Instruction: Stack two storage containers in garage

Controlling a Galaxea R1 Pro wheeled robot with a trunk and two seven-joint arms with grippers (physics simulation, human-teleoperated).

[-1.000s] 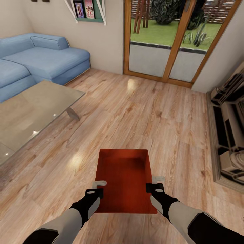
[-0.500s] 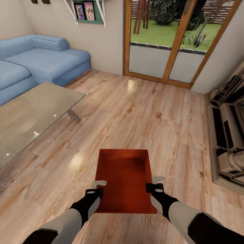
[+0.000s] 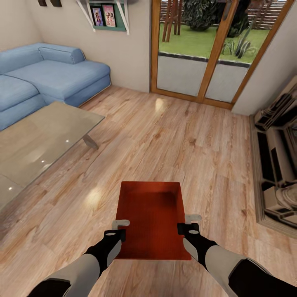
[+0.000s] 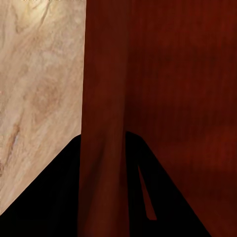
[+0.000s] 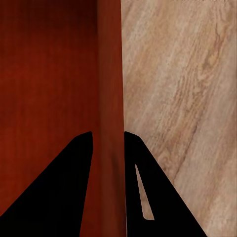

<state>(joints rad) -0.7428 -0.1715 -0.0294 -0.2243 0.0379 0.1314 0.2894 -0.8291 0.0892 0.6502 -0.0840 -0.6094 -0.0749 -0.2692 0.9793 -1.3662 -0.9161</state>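
- The storage container (image 3: 151, 220), an orange-red open box without lid, is held in the air in front of the robot, above the light wood-plank floor (image 3: 173, 140) of the living room.
- The left tool (image 3: 120, 229) grips the left side wall of the container near its close end; the right tool (image 3: 188, 223) grips the right side wall at about the same place.
- In the left wrist view, the thin red wall (image 4: 103, 148) stands between the two dark fingers (image 4: 54, 207) of the tool, which are closed on it.
- In the right wrist view, the wall (image 5: 109, 138) also passes between the two dark fingers (image 5: 59, 197), which pinch it from both sides.
- The container is level, with its long side pointing away from the robot.
- To the left there is a glass coffee table (image 3: 37, 140) and a blue sofa (image 3: 53, 74); ahead is a wood-framed glass door (image 3: 206, 62) to a garden; at the right a beige and black unit (image 3: 276, 165).
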